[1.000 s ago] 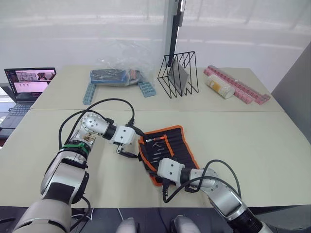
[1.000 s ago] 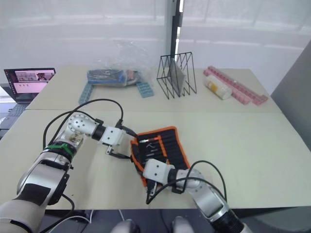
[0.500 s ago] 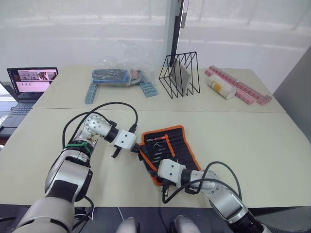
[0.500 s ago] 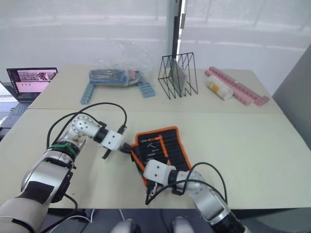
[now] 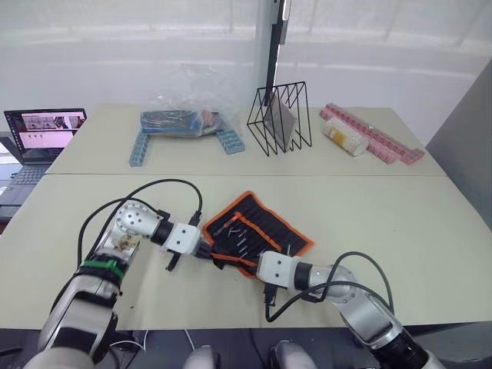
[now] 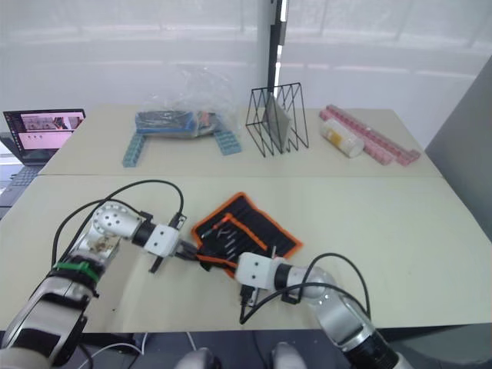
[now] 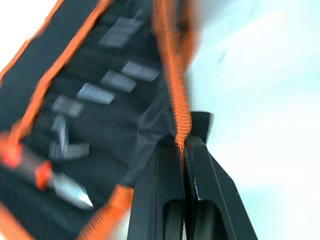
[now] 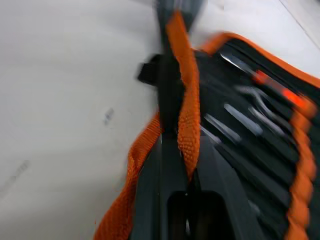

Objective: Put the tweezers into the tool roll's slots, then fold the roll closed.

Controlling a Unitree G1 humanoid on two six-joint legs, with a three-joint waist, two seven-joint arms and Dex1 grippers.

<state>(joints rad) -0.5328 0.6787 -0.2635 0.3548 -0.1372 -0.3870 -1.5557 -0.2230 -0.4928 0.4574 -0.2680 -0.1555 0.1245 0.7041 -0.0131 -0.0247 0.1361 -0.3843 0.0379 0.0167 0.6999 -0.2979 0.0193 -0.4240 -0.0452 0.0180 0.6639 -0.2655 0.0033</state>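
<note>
The tool roll (image 5: 265, 229) lies spread open on the near table, black with orange trim, turned at a slant. Slim tweezers (image 5: 241, 239) sit in its slots (image 7: 115, 80), and one tool has an orange grip (image 5: 230, 223). My left gripper (image 5: 207, 252) is shut on the orange trim (image 7: 176, 107) at the roll's near left corner. My right gripper (image 5: 250, 266) is shut on the same near border (image 8: 183, 117), just right of the left one. The small black strap (image 8: 148, 73) sticks out beside that edge.
On the far table stand a black wire rack (image 5: 280, 119), a clear plastic bag (image 5: 182, 117) with dark contents, blue block strips (image 5: 141, 147), a pale cylinder (image 5: 346, 137) and pink strips (image 5: 377, 135). A laptop (image 5: 42, 132) sits at the far left.
My left gripper has shut on the roll's near left border. Both grippers have drawn that edge nearer, and the roll has turned from lengthwise to a slant.
</note>
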